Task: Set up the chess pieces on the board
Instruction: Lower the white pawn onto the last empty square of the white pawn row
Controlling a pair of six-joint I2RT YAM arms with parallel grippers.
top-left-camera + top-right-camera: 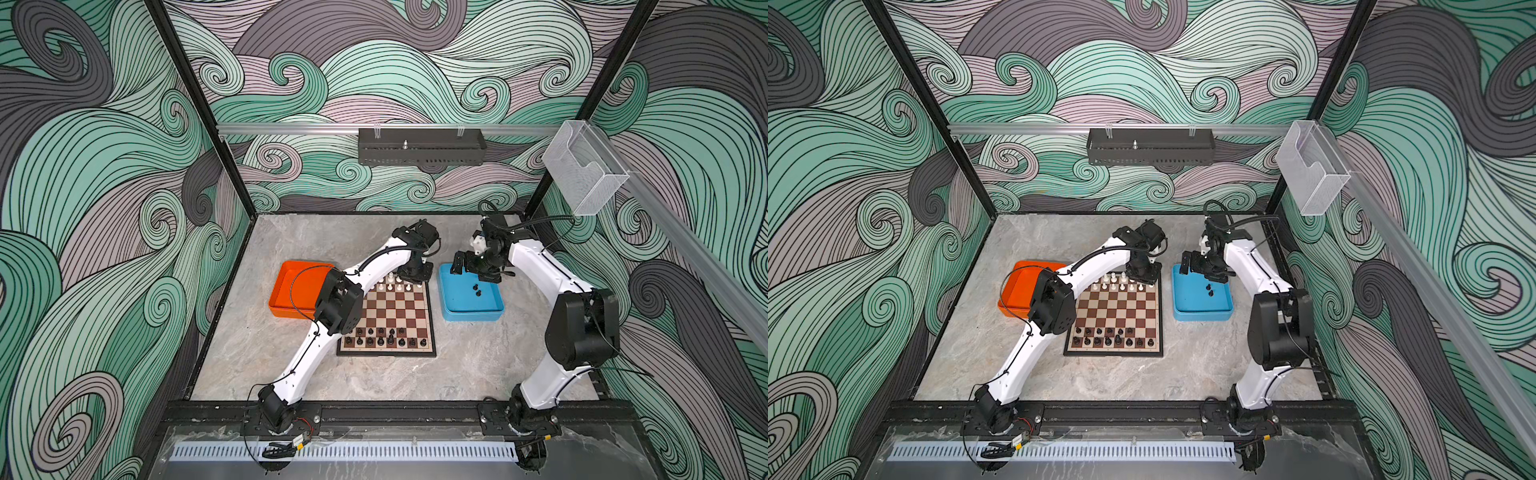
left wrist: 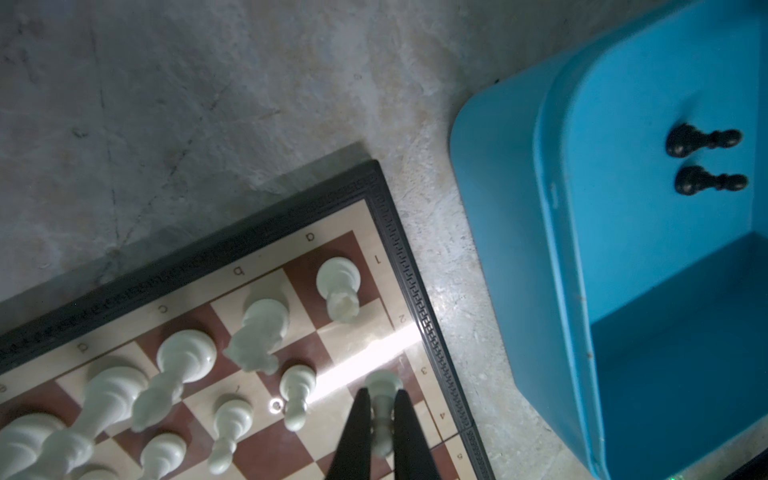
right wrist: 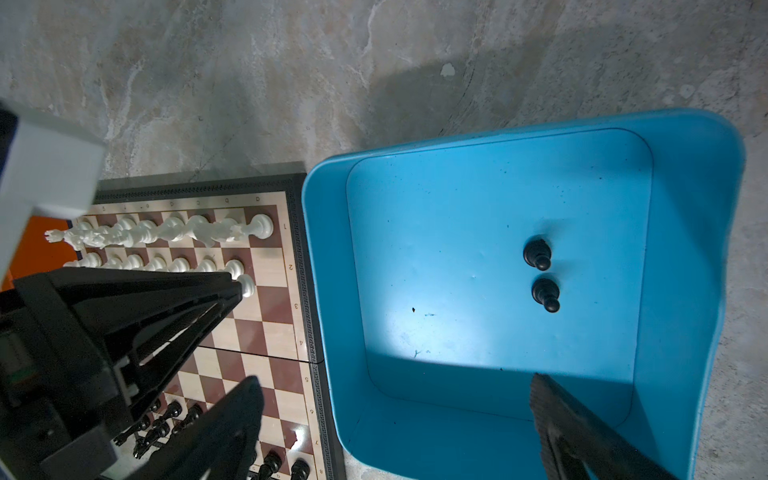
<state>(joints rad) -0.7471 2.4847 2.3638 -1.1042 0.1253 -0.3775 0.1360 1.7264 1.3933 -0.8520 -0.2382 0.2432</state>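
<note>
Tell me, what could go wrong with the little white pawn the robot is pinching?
1. The left gripper is shut on the small white plastic pawn close to a neighbouring white pawn; opening might bump it over.
2. The two small black pawns sit close together in the blue plastic tray; the open right gripper might knock one while grabbing the other.
</note>
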